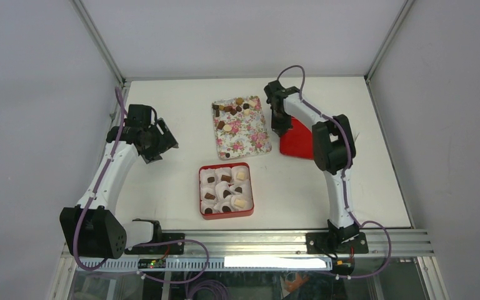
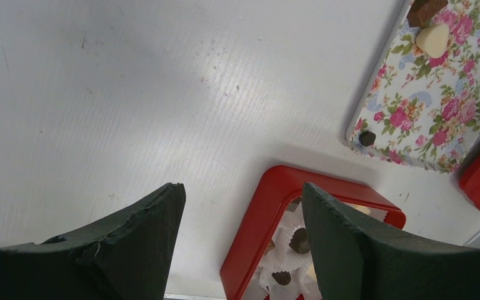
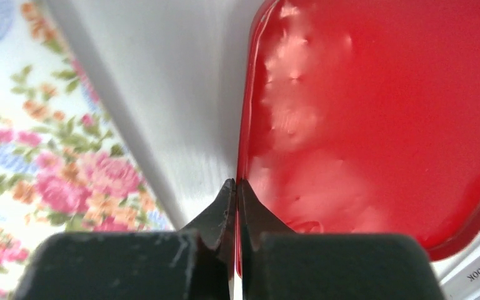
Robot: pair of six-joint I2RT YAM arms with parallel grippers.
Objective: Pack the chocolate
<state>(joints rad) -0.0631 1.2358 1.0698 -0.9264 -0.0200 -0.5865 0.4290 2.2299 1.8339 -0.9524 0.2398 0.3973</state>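
Observation:
Chocolate pieces (image 1: 232, 109) lie at the far end of a floral tray (image 1: 247, 139). More chocolate (image 1: 225, 178) sits in white paper cups inside a red box (image 1: 226, 214) mid-table. My right gripper (image 1: 280, 128) is shut on the left rim of a red lid (image 1: 300, 145) lying right of the tray. In the right wrist view the fingers (image 3: 237, 182) pinch the lid's (image 3: 375, 112) edge. My left gripper (image 1: 157, 144) hangs open and holds nothing, left of the box. Between its fingers (image 2: 242, 187) show the box corner (image 2: 269, 194) and a dark chocolate (image 2: 299, 240).
The floral tray (image 2: 437, 112) carries a cream piece (image 2: 434, 39) and a small dark piece (image 2: 367, 138) near its edge. Grey walls and a metal frame enclose the white table (image 1: 350, 187). A metal rail runs along the near edge.

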